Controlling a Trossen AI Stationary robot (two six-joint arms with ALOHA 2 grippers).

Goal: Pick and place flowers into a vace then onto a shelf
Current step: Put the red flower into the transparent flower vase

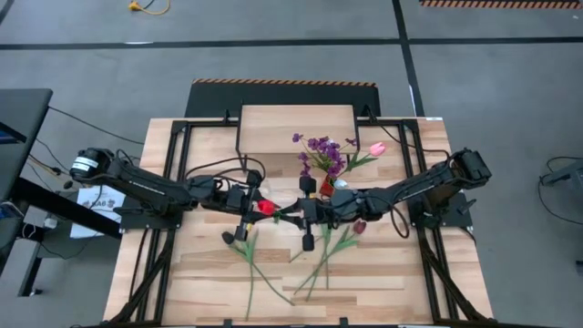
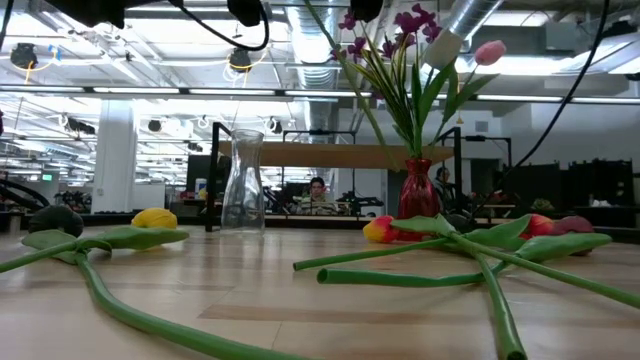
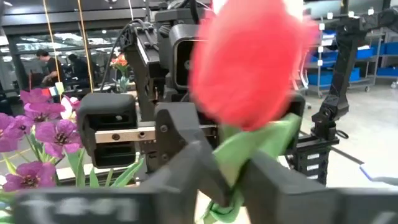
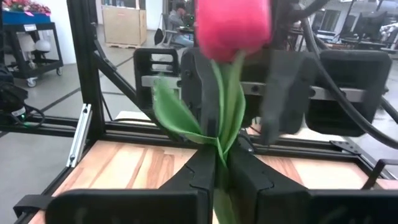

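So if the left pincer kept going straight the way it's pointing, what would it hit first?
Probably the right pincer, facing it across the red tulip that both grip; depth is unclear.

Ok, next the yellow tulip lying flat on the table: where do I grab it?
Probably the stem just below the head of the yellow tulip, coming straight down from above with the jaws set across it. It lies flat on the table, so only its top side is exposed.

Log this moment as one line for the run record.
step: tulip handover | red tulip: held midair | right hand: shut on stem | left hand: closing on stem | red vase: holds flowers
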